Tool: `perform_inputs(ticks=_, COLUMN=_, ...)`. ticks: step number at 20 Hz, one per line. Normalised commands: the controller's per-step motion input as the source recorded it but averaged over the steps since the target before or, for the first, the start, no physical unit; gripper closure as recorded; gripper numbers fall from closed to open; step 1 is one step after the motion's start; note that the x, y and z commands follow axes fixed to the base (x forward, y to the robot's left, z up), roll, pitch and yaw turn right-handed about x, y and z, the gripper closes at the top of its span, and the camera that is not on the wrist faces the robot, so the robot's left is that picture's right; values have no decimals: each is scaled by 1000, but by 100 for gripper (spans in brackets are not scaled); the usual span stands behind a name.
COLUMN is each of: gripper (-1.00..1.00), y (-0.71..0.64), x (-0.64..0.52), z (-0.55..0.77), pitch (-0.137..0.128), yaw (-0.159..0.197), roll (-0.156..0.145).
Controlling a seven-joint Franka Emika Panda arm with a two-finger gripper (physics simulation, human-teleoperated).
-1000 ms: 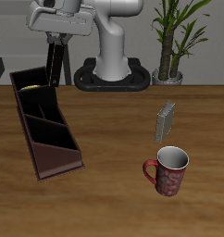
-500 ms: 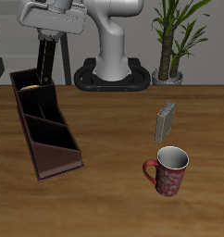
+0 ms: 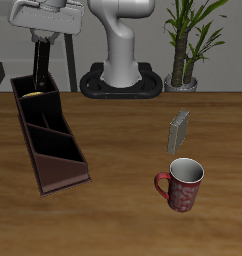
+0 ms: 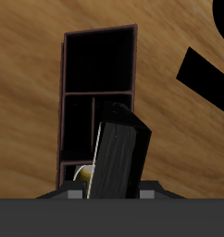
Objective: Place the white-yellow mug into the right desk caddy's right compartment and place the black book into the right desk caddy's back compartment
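My gripper (image 3: 41, 42) is shut on the black book (image 3: 39, 64), which hangs upright in the air above the back end of the right desk caddy (image 3: 55, 150). In the wrist view the black book (image 4: 120, 159) fills the foreground, tilted slightly, with the caddy's dark cells (image 4: 99, 65) below it. The white-yellow mug (image 3: 33, 92) shows only as a yellow and white sliver inside a cell at the caddy's back end. The wrist view catches the mug (image 4: 82, 173) beside the book's lower edge. The book hides most of it.
A dark red patterned mug (image 3: 182, 184) stands near the table's front edge. A thin grey patterned book (image 3: 179, 130) stands upright farther back. Behind the table are the robot's base (image 3: 121, 80) and a potted plant (image 3: 185, 45).
My gripper has carried the black book sideways, away from the robot's base, so it now hangs over the caddy's back end. Nothing on the table has moved.
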Motion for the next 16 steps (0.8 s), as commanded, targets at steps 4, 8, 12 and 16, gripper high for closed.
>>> perform_inputs(ticks=4, gripper=100, y=-282, x=127, z=195, pitch=-23, yaw=-51, roll=30)
perform_inputs(ticks=8, gripper=100, y=-148, x=152, z=100, pitch=-19, yaw=-18, roll=31)
perform_inputs(ticks=12, gripper=100, y=102, x=152, z=-27, pitch=28, yaw=64, roll=61)
perform_inputs(ticks=16, gripper=100, y=156, x=148, z=-26, pitch=34, yaw=30, roll=74)
